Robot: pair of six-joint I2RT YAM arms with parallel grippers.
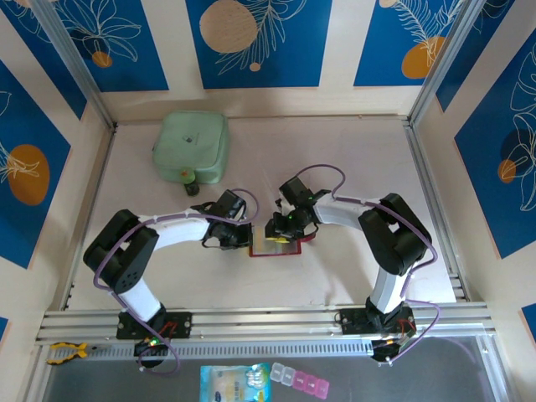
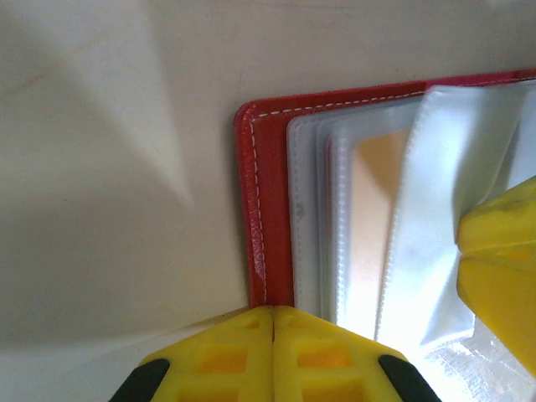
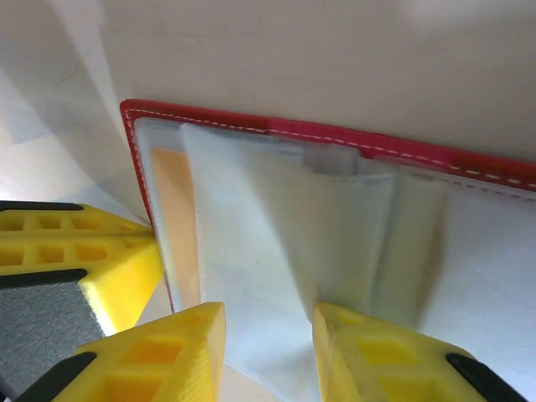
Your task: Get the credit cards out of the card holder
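The red card holder (image 1: 283, 248) lies open on the table between both arms, its clear plastic sleeves fanned up. My left gripper (image 2: 274, 314) is shut, its tips down on the holder's red edge (image 2: 272, 193). A yellowish-gold credit card (image 2: 373, 209) shows through a sleeve; in the right wrist view this card (image 3: 176, 209) lies by the holder's left edge (image 3: 132, 159). The jaws of my right gripper (image 3: 268, 335) stand apart, astride a raised pale sleeve (image 3: 268, 251) whose fold touches the right finger. No card is held.
A mint-green case (image 1: 193, 147) sits at the back left of the table. Metal frame posts and the wall panels close in the sides. A pill organiser (image 1: 300, 381) and a packet (image 1: 234, 383) lie below the front rail (image 1: 268, 318).
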